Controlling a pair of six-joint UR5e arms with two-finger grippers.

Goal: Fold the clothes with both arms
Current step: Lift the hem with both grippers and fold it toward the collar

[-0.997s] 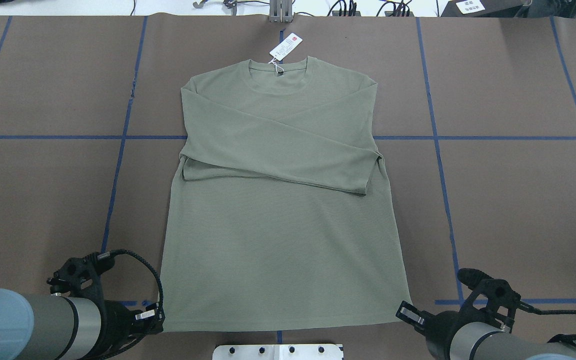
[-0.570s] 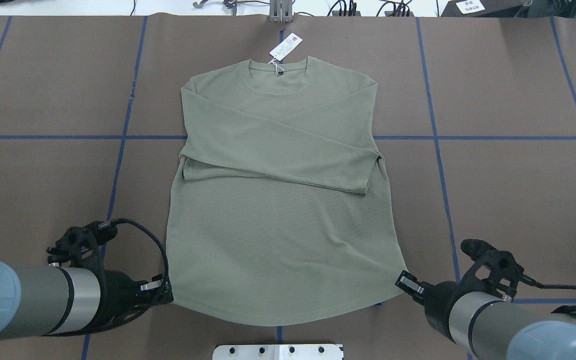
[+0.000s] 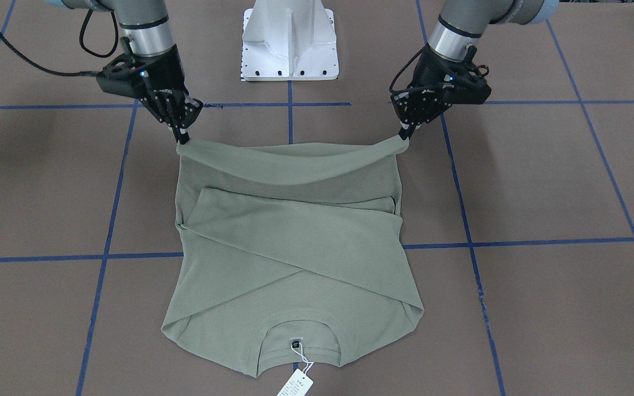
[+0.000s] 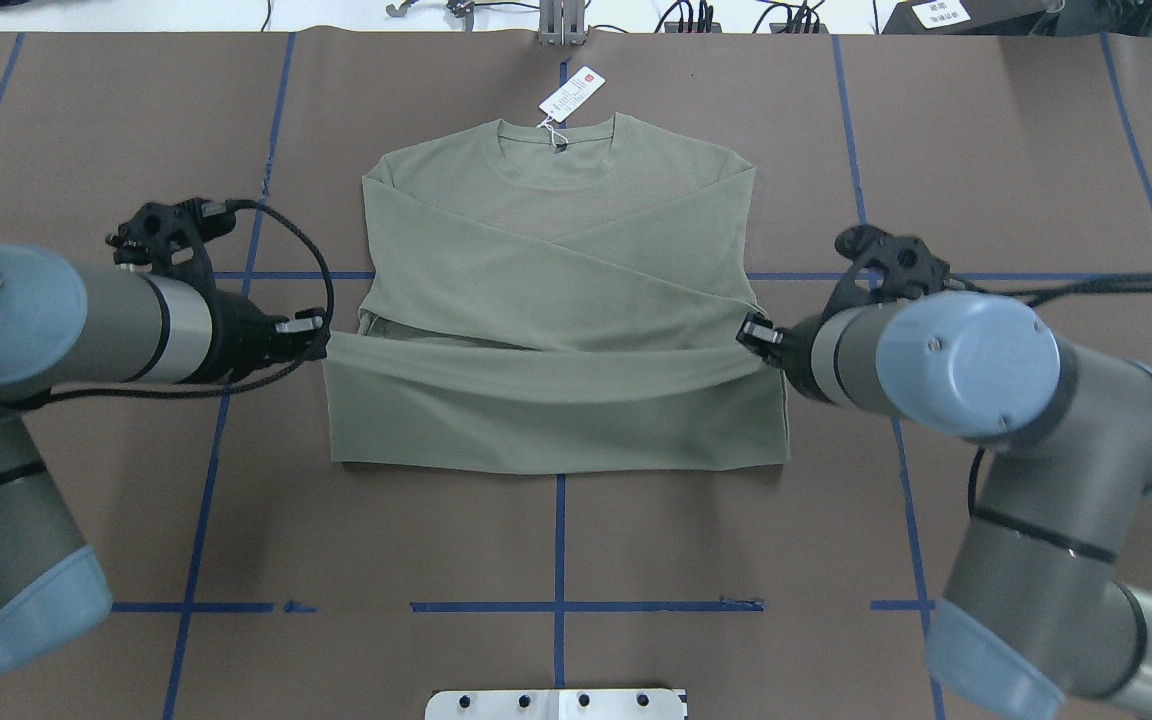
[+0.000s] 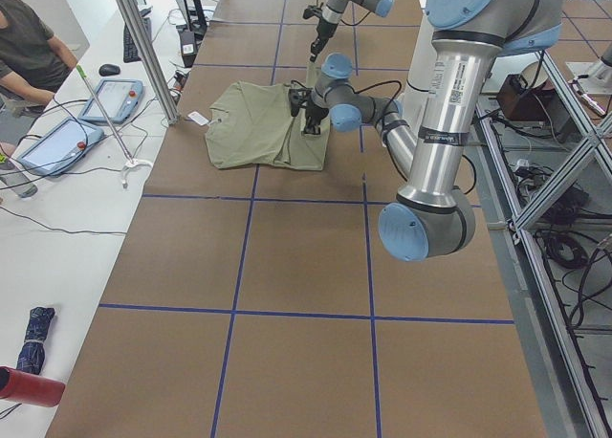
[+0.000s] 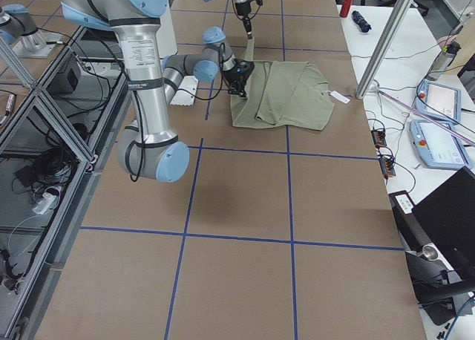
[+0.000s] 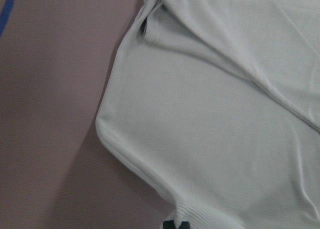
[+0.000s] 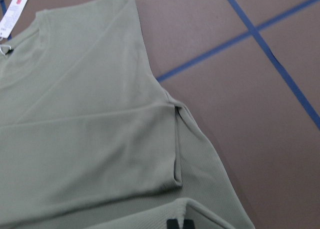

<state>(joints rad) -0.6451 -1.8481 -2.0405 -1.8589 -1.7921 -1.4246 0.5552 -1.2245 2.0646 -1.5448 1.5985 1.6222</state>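
The sage-green shirt [image 4: 556, 230] lies flat, collar far from me, with both sleeves crossed over the chest. Its white hang tag [image 4: 572, 94] lies beyond the collar. My left gripper [image 4: 321, 338] is shut on the hem's left corner. My right gripper [image 4: 751, 335] is shut on the hem's right corner. The hem [image 4: 536, 365] is raised and hangs slack between them over the sleeves, and the lower body is doubled over. In the front-facing view the left gripper [image 3: 403, 135] and the right gripper [image 3: 182, 136] hold the sagging hem [image 3: 295, 157]. The wrist views show shirt fabric [image 7: 225, 114] [image 8: 90, 129].
The white pedestal base [image 3: 289, 44] stands at the near table edge, behind the grippers. Blue tape lines [image 4: 561, 606] grid the brown table. A metal post [image 4: 561, 20] stands past the collar. An operator [image 5: 24, 46] and tablets [image 5: 110, 98] are at the far side table.
Both grippers have lifted the hem corners from the near table edge and carried them forward toward the collar. The lower body of the shirt has folded over itself.
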